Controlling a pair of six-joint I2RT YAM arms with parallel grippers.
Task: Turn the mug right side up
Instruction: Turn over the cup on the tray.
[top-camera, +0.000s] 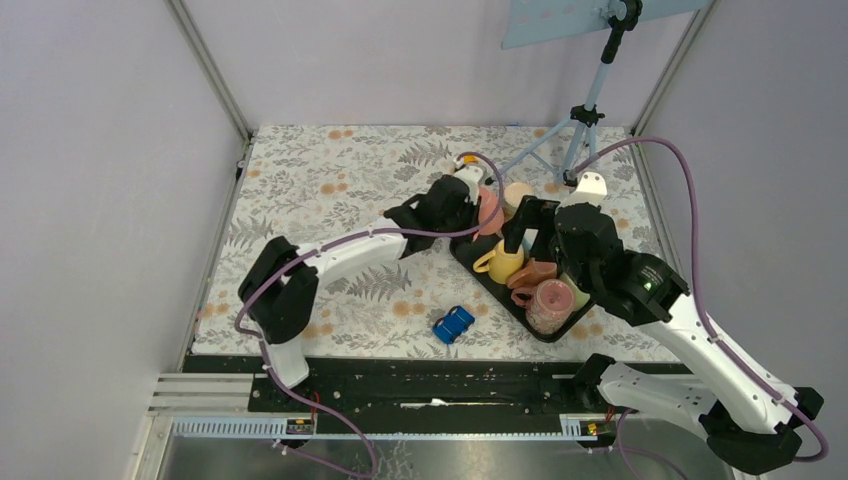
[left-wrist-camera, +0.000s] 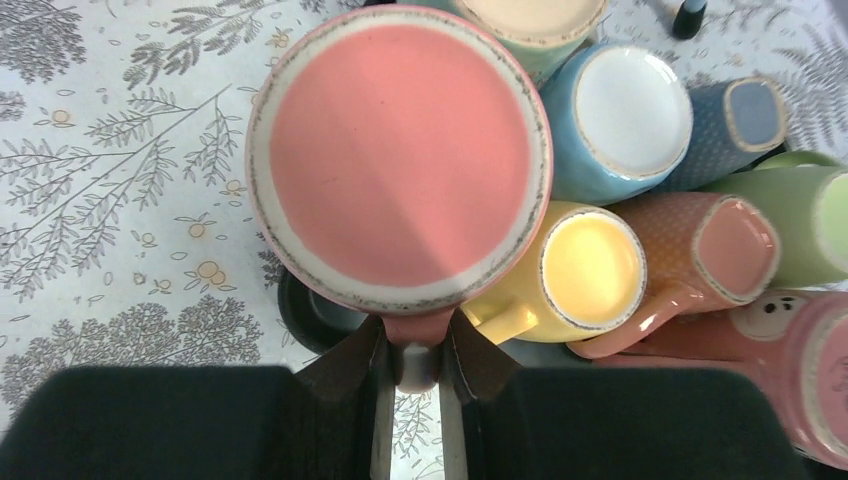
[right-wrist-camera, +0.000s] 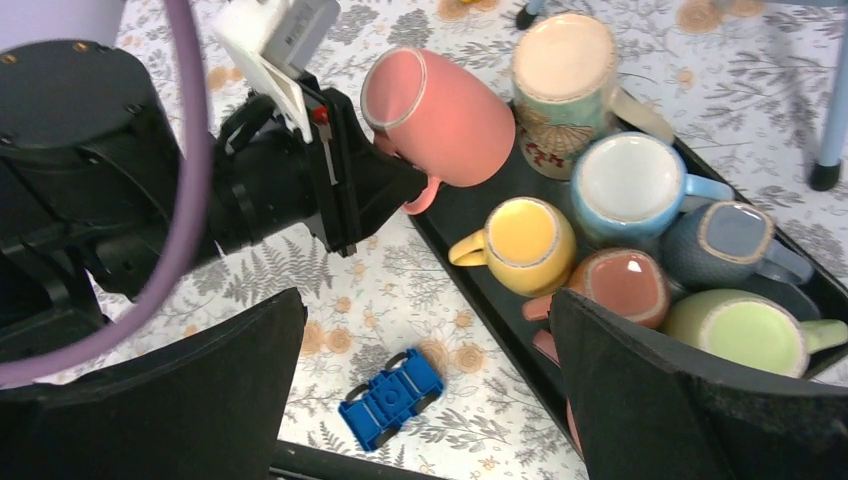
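Left claw (left-wrist-camera: 413, 345) is pinched onto the handle of the pink glazed ceramic mug (left-wrist-camera: 400, 160), fingers (left-wrist-camera: 350, 365) either side of the handle stub.

The mug is not upright. In the right wrist view it's tipped hard over, with the flat base and its cream speckled ring aimed up and away from the tray. The mouth end points down toward the tray and is hidden. It sits over the left corner of the black rectangular tray (right-wrist-camera: 470, 215), just beside the cream patterned mug (right-wrist-camera: 565, 60). Can't tell whether it touches the tray floor.

Rest of the tray load, packed close, bases facing the right wrist camera:
- light blue mug (right-wrist-camera: 630, 185)
- yellow mug (right-wrist-camera: 520, 240), handle toward the tray's left edge
- dark blue dotted mug (right-wrist-camera: 735, 235)
- orange mug (right-wrist-camera: 625, 285)
- pale green mug (right-wrist-camera: 750, 330)

Right claw (right-wrist-camera: 428, 310) is spread wide with nothing between the fingers, hanging above the tray's far side.

A small blue toy car (right-wrist-camera: 390, 398) lies on the floral-print surface (top-camera: 330, 180), near the tray's near-left edge but clear of it.
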